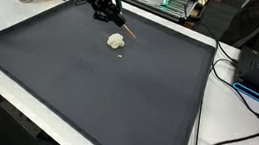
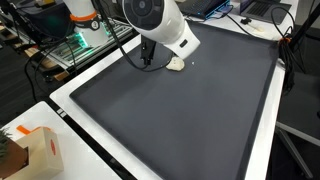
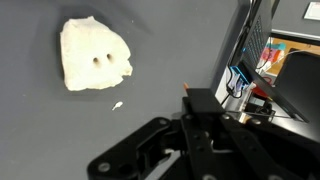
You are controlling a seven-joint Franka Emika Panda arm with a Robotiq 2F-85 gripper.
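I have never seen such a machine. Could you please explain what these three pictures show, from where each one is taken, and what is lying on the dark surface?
This is one robot arm with a two-fingered gripper at its end. Two pictures come from cameras standing outside the robot, looking at the same scene from different places. The third comes from a camera on the wrist, looking down past the gripper.

A large dark mat covers the work surface. On it lies one pale lumpy piece with two small holes, and a tiny crumb lies beside it. The gripper hangs close to the piece and does not touch it.

A thin stick with an orange tip seems to project from the gripper. The jaws are closed on it.
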